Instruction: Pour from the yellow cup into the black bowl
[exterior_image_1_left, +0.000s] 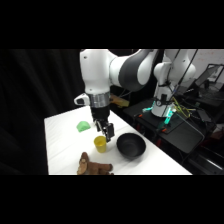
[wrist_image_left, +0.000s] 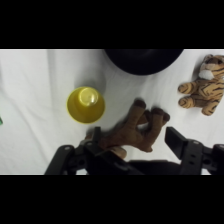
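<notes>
In the side view we saw the arm (exterior_image_1_left: 125, 67) reach from the upper right of the frame, with the gripper (exterior_image_1_left: 104, 131) hanging over the middle of the table (exterior_image_1_left: 62, 145). The cup (exterior_image_1_left: 100, 144) stood upright on the table just below the gripper, at lower centre of the frame. The bowl (exterior_image_1_left: 131, 146) sat to the right of the cup, near it but apart. A small green thing (exterior_image_1_left: 83, 126) lay to the upper left of the cup. A brown plush toy (exterior_image_1_left: 91, 166) lay at the bottom edge, below the cup.

In the wrist view we recorded the cup (wrist_image_left: 86, 104) at left centre, seen from above, standing on the table (wrist_image_left: 35, 90). The bowl (wrist_image_left: 142, 61) was cut off by the top edge, at upper centre. A striped plush tiger (wrist_image_left: 202, 90) lay at the upper right. The brown toy (wrist_image_left: 135, 131) lay at lower centre, directly between the two fingers (wrist_image_left: 177, 142).

The gripper (wrist_image_left: 134, 142) stood wide open. The fingers were spread well apart and held nothing. The cup lay outside the gap, to the upper left of the left-hand finger, near it but with white table showing between them. We could tell from the wrist view that the cup held nothing.
</notes>
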